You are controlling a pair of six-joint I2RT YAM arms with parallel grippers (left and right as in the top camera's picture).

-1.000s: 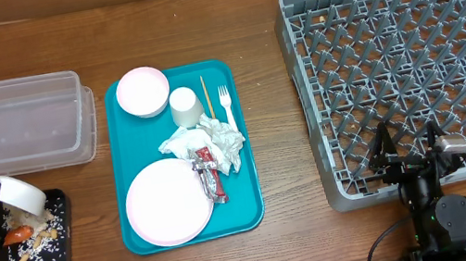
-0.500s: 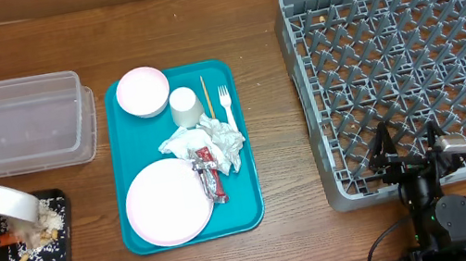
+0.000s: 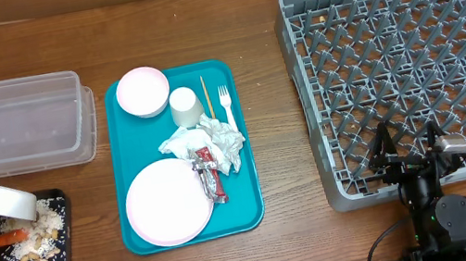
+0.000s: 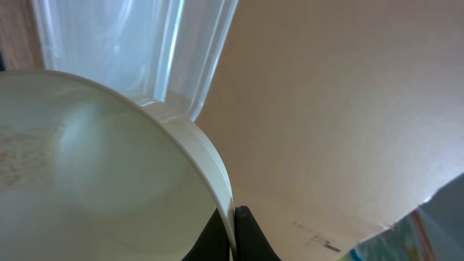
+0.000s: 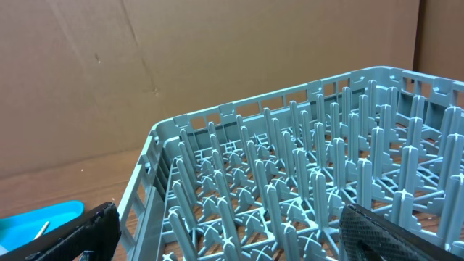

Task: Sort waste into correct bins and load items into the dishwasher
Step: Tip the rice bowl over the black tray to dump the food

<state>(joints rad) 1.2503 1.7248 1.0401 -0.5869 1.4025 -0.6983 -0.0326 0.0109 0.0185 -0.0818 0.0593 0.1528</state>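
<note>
Left claw (image 4: 233, 217): closed tight on the rim of a white bowl (image 3: 6, 202), one finger inside the wall and one outside.
White bowl: held tipped above the left end of the black tray (image 3: 61, 259), its inside looking emptied in the wrist view.
Black tray: on the desk (image 3: 265, 97) at front left, carrying rice and nut scraps (image 3: 41, 223) and what seems to be the orange carrot piece (image 3: 10, 238), partly under the bowl.
Clear tub (image 3: 10, 86): just behind the black tray.
Right claw (image 3: 409, 147): jaws spread wide, holding nothing, at the front edge of the dish rack (image 3: 400, 57).
Dish rack: grey, at the right of the desk, no dishes on its pegs.
Teal serving tray (image 3: 126, 166): between the bins and the rack.
On the teal tray: pink bowl (image 3: 142, 91), white cup (image 3: 186, 106), wooden stick (image 3: 205, 95), white fork (image 3: 227, 103), crumpled napkins (image 3: 220, 137), snack wrapper (image 3: 210, 173) lying over the napkins and the edge of the pink plate (image 3: 165, 205).
</note>
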